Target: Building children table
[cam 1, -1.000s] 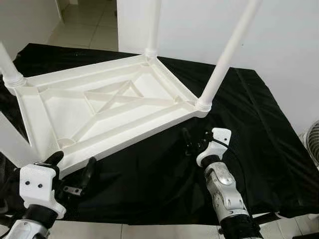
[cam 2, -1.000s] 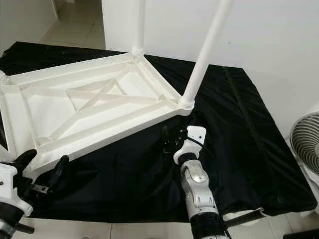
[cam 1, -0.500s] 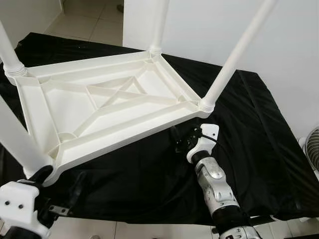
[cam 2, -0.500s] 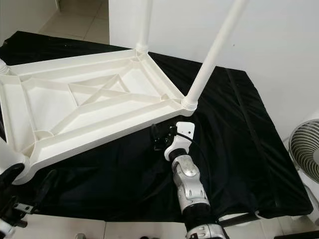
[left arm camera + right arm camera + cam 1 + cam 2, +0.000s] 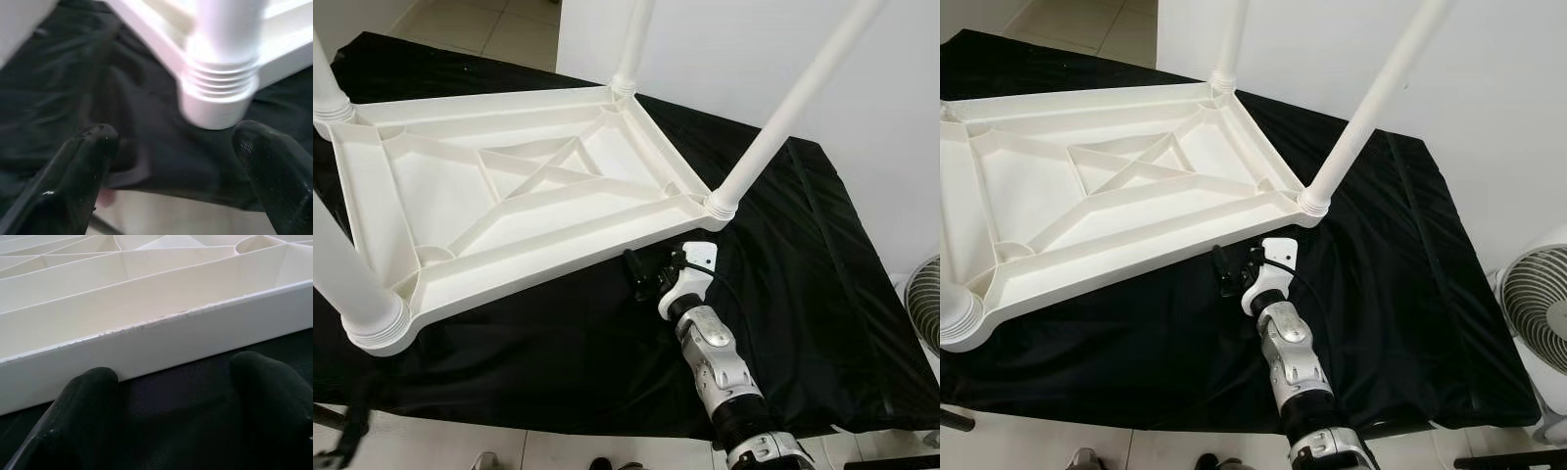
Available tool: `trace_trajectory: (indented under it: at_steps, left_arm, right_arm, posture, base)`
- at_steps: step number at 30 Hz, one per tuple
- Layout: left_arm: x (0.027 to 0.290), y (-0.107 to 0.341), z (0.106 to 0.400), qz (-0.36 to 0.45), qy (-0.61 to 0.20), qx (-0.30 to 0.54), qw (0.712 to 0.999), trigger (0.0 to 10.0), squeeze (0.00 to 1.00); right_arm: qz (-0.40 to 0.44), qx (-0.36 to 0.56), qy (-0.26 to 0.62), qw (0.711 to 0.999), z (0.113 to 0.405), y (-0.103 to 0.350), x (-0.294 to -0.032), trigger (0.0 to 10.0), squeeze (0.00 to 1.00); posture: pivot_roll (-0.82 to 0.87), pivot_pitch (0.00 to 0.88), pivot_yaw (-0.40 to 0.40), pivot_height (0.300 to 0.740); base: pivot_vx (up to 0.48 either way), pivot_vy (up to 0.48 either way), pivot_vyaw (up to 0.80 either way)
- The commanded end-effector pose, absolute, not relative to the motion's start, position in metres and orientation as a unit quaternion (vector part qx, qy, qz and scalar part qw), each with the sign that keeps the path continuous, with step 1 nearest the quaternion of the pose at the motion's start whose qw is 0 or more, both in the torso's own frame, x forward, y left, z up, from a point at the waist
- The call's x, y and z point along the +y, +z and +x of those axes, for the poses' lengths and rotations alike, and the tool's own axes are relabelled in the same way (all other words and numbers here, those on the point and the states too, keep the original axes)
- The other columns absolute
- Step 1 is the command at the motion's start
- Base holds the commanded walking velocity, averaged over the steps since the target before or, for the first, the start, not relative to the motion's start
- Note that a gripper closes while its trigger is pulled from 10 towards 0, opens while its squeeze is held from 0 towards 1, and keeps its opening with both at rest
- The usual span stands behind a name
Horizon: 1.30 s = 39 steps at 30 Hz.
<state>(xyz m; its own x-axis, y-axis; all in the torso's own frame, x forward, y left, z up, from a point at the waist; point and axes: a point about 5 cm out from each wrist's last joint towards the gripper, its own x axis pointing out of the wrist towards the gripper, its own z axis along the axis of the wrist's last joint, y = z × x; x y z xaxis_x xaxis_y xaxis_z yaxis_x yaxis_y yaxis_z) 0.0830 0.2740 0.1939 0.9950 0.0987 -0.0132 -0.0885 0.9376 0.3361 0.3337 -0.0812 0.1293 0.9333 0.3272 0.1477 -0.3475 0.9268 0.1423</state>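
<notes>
The white children's table (image 5: 509, 206) lies upside down on the desk (image 5: 803, 294), which is draped in black cloth. Its legs (image 5: 773, 127) stick up and are cut off by the top edge of the head views; the near-left leg (image 5: 352, 294) stands at the corner nearest the robot's left side, its top end out of sight. The ribbed underside forms shallow open compartments with nothing in them.

The right gripper (image 5: 646, 277) reaches forward over the cloth on a silver forearm, just short of the table's near rim. In its wrist view the two black fingers (image 5: 83, 416) are spread apart and hold nothing, the white rim (image 5: 161, 342) straight ahead between them.

The left gripper (image 5: 176, 161), blurred in its wrist view, has its fingers (image 5: 73, 176) spread wide below the threaded collar (image 5: 220, 83) of the near-left leg, not touching it.

A white fan (image 5: 1538, 313) stands off the desk's right side, partly cut off.
</notes>
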Motion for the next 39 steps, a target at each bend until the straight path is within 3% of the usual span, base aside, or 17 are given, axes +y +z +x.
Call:
trace_trajectory:
  at_steps: [1,4,10,14,16,20,21,22,24,28,32,36,39]
  left_arm:
    - [0.281,0.193,0.078,0.179,0.050,0.026,0.982,10.0,0.00]
    - [0.290,0.193,0.076,0.187,0.057,0.032,0.980,10.0,0.00]
    - [0.341,0.191,0.081,0.224,0.075,0.063,0.970,10.0,0.00]
    - [0.346,0.192,0.083,0.227,0.075,0.064,0.969,10.0,0.00]
    - [0.360,0.201,0.106,0.227,0.074,0.036,0.970,10.0,0.00]
    - [0.370,0.209,0.127,0.225,0.073,0.009,0.971,10.0,0.00]
    - [0.373,0.213,0.147,0.218,0.064,-0.010,0.974,10.0,0.00]
    - [0.373,0.213,0.147,0.218,0.064,-0.010,0.974,10.0,0.00]
    - [0.371,0.219,0.184,0.205,0.045,-0.041,0.977,10.0,0.00]
    - [0.366,0.221,0.199,0.194,0.035,-0.055,0.979,10.0,0.00]
    - [0.333,0.227,0.239,0.167,-0.023,-0.099,0.981,10.0,0.00]
    - [0.304,0.233,0.256,0.137,-0.069,-0.130,0.980,10.0,0.00]
    - [0.297,0.234,0.258,0.133,-0.080,-0.136,0.978,10.0,0.00]
  right_arm:
    - [0.087,-0.054,0.169,0.980,0.333,0.124,-0.084,10.0,0.00]
    - [0.088,-0.054,0.168,0.980,0.333,0.124,-0.084,10.0,0.00]
    - [0.092,-0.057,0.155,0.982,0.331,0.121,-0.088,10.0,0.00]
    - [0.092,-0.058,0.153,0.982,0.331,0.120,-0.089,10.0,0.00]
    - [0.090,-0.061,0.139,0.984,0.331,0.120,-0.094,10.0,0.00]
    - [0.088,-0.065,0.127,0.986,0.331,0.121,-0.098,10.0,0.00]
    - [0.086,-0.069,0.119,0.987,0.330,0.121,-0.102,10.0,0.00]
    - [0.086,-0.069,0.119,0.987,0.330,0.121,-0.102,10.0,0.00]
    - [0.080,-0.075,0.103,0.989,0.328,0.122,-0.110,10.0,0.00]
    - [0.077,-0.078,0.096,0.989,0.327,0.122,-0.114,10.0,0.00]
    - [0.070,-0.087,0.071,0.991,0.324,0.125,-0.126,10.0,0.00]
    - [0.064,-0.093,0.055,0.992,0.319,0.125,-0.134,10.0,0.00]
    - [0.063,-0.093,0.052,0.992,0.318,0.124,-0.135,10.0,0.00]
  posture:
    - [0.47,0.211,-0.198,0.740]
    - [0.47,0.211,-0.195,0.740]
    - [0.44,0.198,-0.172,0.740]
    - [0.44,0.198,-0.172,0.740]
    - [0.40,0.168,-0.145,0.740]
    - [0.40,0.168,-0.145,0.740]
    - [0.36,0.150,-0.126,0.740]
    - [0.36,0.150,-0.126,0.740]
    - [0.32,0.137,-0.110,0.740]
    - [0.31,0.133,-0.105,0.740]
    - [0.24,0.113,-0.073,0.740]
    - [0.21,0.103,-0.060,0.740]
    - [0.20,0.100,-0.057,0.740]
  base:
    - [0.000,0.000,0.00]
    - [0.000,0.000,0.00]
    - [0.000,0.000,0.00]
    - [0.000,0.000,0.00]
    - [0.000,0.000,0.00]
    - [0.000,0.000,0.00]
    - [0.000,0.000,0.00]
    - [0.000,0.000,0.00]
    - [0.000,0.000,0.00]
    - [0.000,0.000,0.00]
    - [0.000,0.000,0.00]
    - [0.000,0.000,0.00]
    - [0.000,0.000,0.00]
